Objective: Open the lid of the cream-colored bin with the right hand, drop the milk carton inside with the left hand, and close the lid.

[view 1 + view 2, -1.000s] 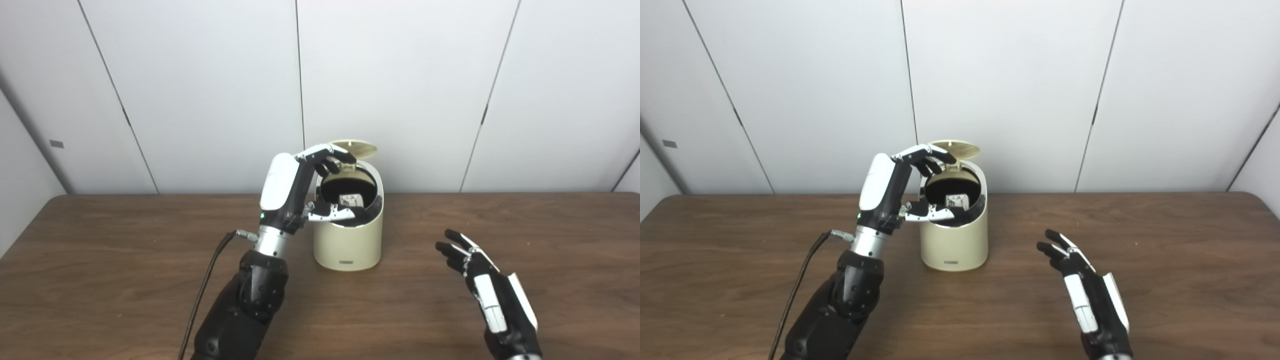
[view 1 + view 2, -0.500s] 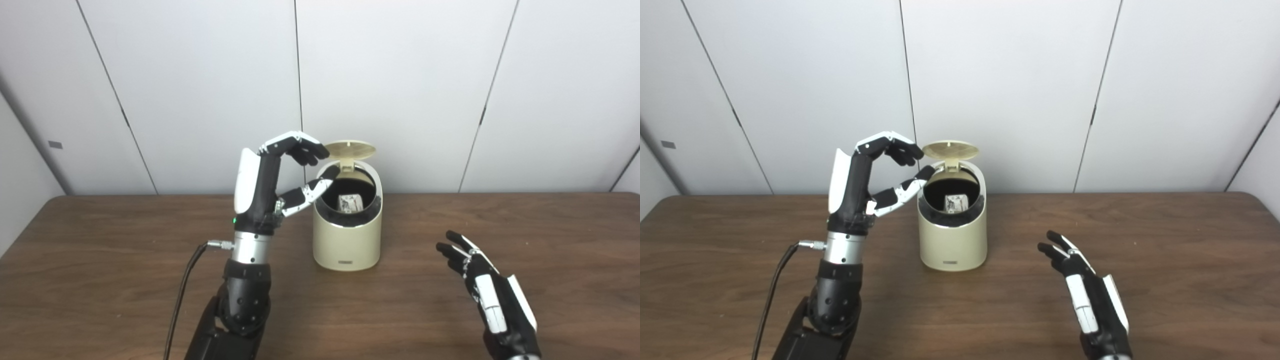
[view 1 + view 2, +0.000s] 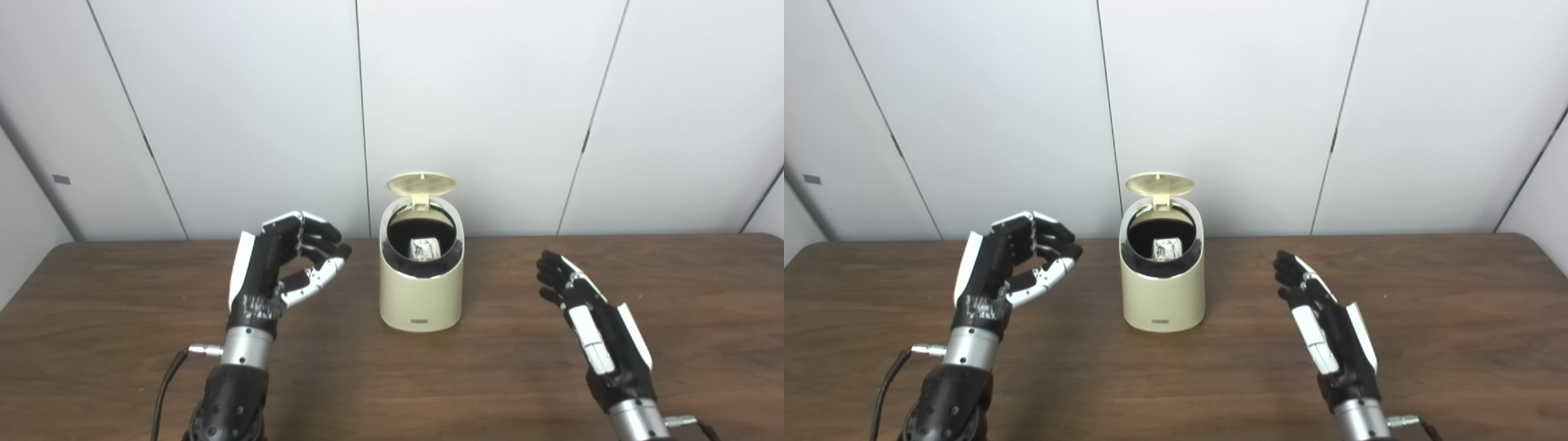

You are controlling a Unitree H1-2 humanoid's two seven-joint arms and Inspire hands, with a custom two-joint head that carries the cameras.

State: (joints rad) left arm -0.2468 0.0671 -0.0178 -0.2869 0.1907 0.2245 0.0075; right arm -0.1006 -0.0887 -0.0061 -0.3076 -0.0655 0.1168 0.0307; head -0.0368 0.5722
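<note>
Looking across your workspace, you faced a dark brown wooden table (image 3: 122, 343) with a visible grain, set against a plain white panelled wall (image 3: 490, 110) divided by thin dark seams. Near the table's far edge and at its middle stood the cream-colored bin (image 3: 420, 297), a small rounded tub with a dark inner rim. Its lid (image 3: 421, 183) was tipped up on a hinge at the back, so the ribbed underside faced you. Down inside the dark opening lay the milk carton (image 3: 424, 248), a small white box with grey printing on it; that printing was too small to read. A little dark label sat low on the bin's front, and its writing could not be made out either. Your left hand (image 3: 278, 275) was raised above the table to the left of the bin, clear of it, holding nothing, with its fingers curled loosely and the thumb's tip close to their tips. Your right hand (image 3: 1326, 318) hovered to the right of the bin, also clear of it and empty, with its fingers stretched forward and slightly spread. A dark cable (image 3: 165, 392) ran down from your left wrist towards the near edge.
</note>
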